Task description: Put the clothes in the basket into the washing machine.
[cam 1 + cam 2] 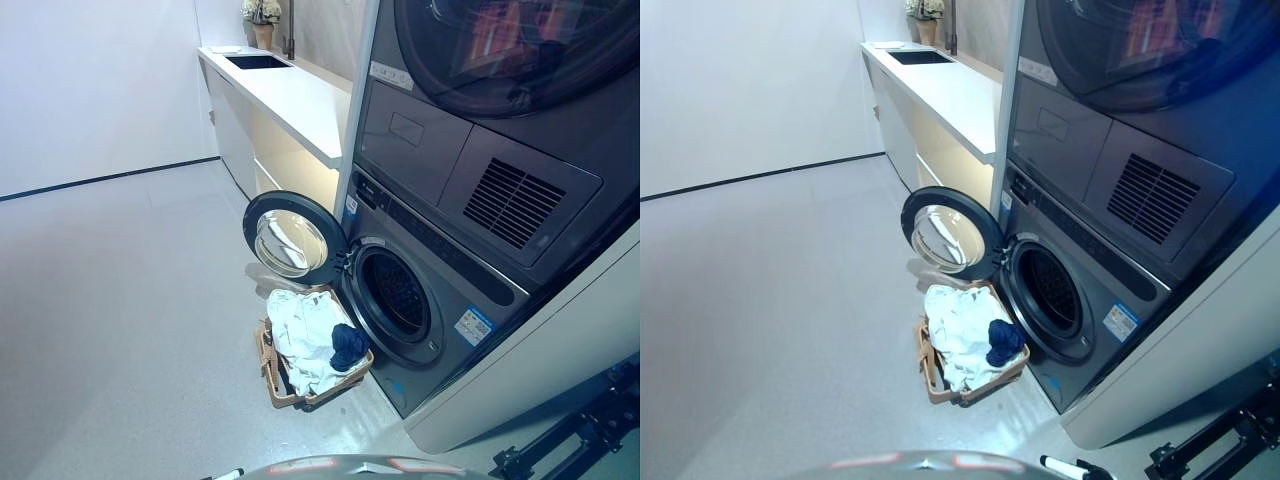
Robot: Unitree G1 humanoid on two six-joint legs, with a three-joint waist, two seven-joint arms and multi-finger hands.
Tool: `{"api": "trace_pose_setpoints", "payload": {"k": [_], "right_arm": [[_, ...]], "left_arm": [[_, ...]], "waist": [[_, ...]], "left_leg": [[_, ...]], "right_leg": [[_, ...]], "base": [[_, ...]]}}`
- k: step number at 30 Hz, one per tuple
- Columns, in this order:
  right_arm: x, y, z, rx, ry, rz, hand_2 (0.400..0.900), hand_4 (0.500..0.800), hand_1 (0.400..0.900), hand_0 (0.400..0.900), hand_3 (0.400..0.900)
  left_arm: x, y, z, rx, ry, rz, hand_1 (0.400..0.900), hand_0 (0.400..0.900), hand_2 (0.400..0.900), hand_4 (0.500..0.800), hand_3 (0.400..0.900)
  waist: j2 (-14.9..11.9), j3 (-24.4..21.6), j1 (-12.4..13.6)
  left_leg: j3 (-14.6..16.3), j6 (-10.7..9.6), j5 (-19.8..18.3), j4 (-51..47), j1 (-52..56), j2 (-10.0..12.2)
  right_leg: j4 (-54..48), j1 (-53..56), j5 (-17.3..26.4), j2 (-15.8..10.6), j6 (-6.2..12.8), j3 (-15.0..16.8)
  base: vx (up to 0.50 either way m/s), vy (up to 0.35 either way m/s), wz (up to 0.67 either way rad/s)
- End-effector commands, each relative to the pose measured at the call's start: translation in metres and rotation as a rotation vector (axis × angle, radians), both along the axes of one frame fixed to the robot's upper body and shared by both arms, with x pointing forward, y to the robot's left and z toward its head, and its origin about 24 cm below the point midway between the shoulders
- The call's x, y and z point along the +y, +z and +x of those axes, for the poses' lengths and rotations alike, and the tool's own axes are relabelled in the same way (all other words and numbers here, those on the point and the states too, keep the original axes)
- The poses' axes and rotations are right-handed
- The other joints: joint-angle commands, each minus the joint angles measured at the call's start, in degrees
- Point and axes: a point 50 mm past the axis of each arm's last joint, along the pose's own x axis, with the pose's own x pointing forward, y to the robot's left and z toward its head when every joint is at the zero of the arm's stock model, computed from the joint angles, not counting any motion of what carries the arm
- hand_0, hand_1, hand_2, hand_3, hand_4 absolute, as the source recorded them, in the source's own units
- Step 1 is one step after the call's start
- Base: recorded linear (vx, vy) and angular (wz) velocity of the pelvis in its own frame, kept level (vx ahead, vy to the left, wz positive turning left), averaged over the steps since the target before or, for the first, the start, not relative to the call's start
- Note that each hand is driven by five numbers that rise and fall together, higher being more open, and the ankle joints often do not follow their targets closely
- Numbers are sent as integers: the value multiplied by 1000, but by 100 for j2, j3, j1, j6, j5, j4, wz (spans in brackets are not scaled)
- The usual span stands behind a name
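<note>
My upper machine (520, 50) is cut off by the top edge. The drum (400, 295) inside the washing machine is too dark to read. Clothes (305, 340) hide the basket (275, 385) floor. My hands barely show at the bottom edge.

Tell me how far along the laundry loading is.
Barely begun. Done: the washer door stands open, and the drum looks dark, with no clothes showing. In hand: nothing, since both robot hands are open. Left: the basket in front of the washer is full of white clothes and a dark blue item.
</note>
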Motion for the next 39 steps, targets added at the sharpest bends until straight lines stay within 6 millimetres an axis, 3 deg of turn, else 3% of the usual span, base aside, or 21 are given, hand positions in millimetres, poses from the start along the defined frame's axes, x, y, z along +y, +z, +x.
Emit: {"api": "trace_pose_setpoints", "payload": {"k": [1,26,32,36,38,39], "right_arm": [[-21,11,44,-114,29,-74,900,800,900,900,900],[-21,12,45,-116,20,-76,900,800,900,900,900],[-24,17,65,-174,26,-85,900,800,900,900,900],[-27,20,72,-199,20,-95,900,800,900,900,900],[-32,23,76,-221,25,-108,900,800,900,900,900],[-34,24,77,-226,27,-115,900,800,900,900,900]], "left_arm": [[-20,0,34,-85,-73,-43,900,900,900,800,900],[-17,0,35,-85,-55,-26,900,900,900,800,900],[-11,5,53,-142,-26,-10,900,900,900,800,900],[-12,6,60,-175,12,-15,900,900,900,800,900],[-12,8,66,-208,47,-19,900,900,900,800,900],[-11,8,68,-218,64,-21,900,900,900,800,900]], "waist": [[386,410,15],[403,474,6],[501,692,-33],[457,740,-7],[373,982,44],[355,1089,79]], "left_leg": [[-115,-140,-1071,32,511,23],[-141,-130,-1077,32,520,25],[-118,-115,-897,67,172,127],[-149,-159,-1054,830,-249,109],[-167,-297,-1127,2202,-813,65],[-220,-335,-963,2798,-1086,96]], "right_leg": [[37,317,-657,204,205,-112],[37,327,-643,219,170,-126],[924,-510,-900,311,-5,-21],[1053,-621,-977,306,-82,24],[1116,-512,-1080,276,-203,-7],[1136,-463,-1099,297,-260,-17]], "base": [[0,0,0],[-1,-7,0],[-89,-101,-3],[-21,-175,4],[-8,-276,13],[-1,-249,11]]}}
